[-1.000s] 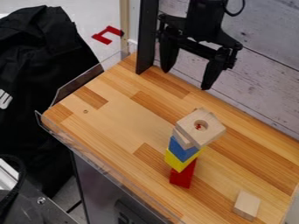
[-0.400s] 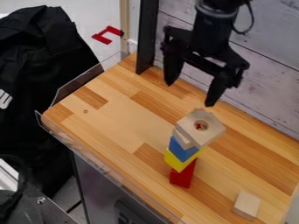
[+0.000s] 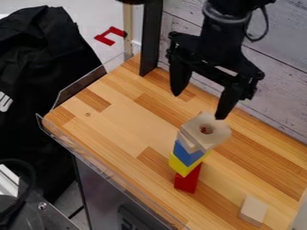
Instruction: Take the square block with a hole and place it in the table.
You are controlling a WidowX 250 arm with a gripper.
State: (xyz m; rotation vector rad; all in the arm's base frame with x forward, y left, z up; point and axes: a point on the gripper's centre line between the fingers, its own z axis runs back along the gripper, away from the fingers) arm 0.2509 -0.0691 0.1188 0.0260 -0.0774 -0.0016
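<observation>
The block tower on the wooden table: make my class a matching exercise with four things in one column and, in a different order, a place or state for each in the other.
Column one
1. Block with the hole
2. Red block
3. Yellow block
4. Pincer

Column two
A. Between the red block and the blue block
B. Open, holding nothing
C. At the top of the tower
D. At the foot of the tower, on the table

Right pairs: 1-C, 2-D, 3-A, 4-B
</observation>
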